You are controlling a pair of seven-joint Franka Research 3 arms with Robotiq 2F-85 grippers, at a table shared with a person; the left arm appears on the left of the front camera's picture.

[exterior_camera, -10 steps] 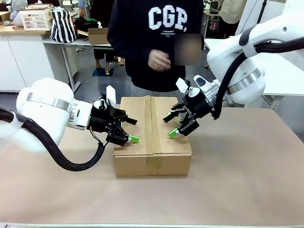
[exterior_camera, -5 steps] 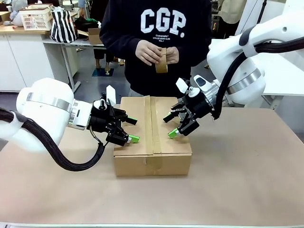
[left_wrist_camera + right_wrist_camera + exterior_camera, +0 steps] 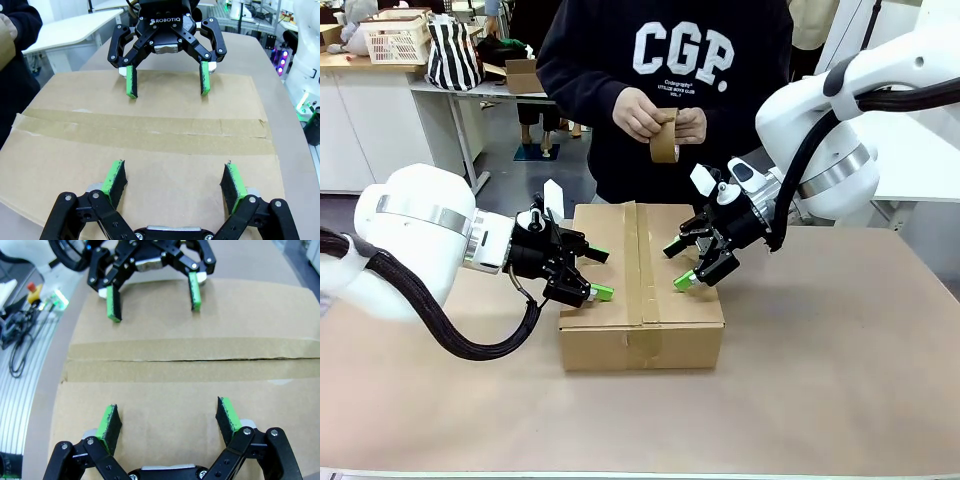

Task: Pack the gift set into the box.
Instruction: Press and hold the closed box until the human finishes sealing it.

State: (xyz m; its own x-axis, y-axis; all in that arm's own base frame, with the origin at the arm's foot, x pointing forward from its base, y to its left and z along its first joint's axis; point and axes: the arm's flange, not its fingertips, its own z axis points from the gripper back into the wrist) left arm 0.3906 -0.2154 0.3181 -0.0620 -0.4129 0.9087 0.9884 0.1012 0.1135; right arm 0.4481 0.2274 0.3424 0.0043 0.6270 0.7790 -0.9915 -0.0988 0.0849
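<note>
The box (image 3: 630, 345) stands closed in the middle of the table, with a brown tape strip (image 3: 642, 260) running along its top seam. My left gripper (image 3: 600, 274) is open, its green pads resting on the left top flap. On the right flap my right gripper (image 3: 677, 266) is open the same way. The left wrist view has my left gripper (image 3: 174, 175) on the cardboard (image 3: 75, 150), facing the right gripper (image 3: 168, 91) across the tape. The right wrist view mirrors this: right gripper (image 3: 168, 415), left gripper (image 3: 155, 309), tape (image 3: 175, 362). The gift set is hidden.
A person stands at the far side of the table, both hands holding a brown tape roll (image 3: 664, 140) above the box's far end. Bare tabletop (image 3: 840, 380) surrounds the box. Cables (image 3: 20, 340) lie beside the table's edge.
The person's hands came together on the tape roll and shifted slightly right. Both arms and the box have stayed still.
</note>
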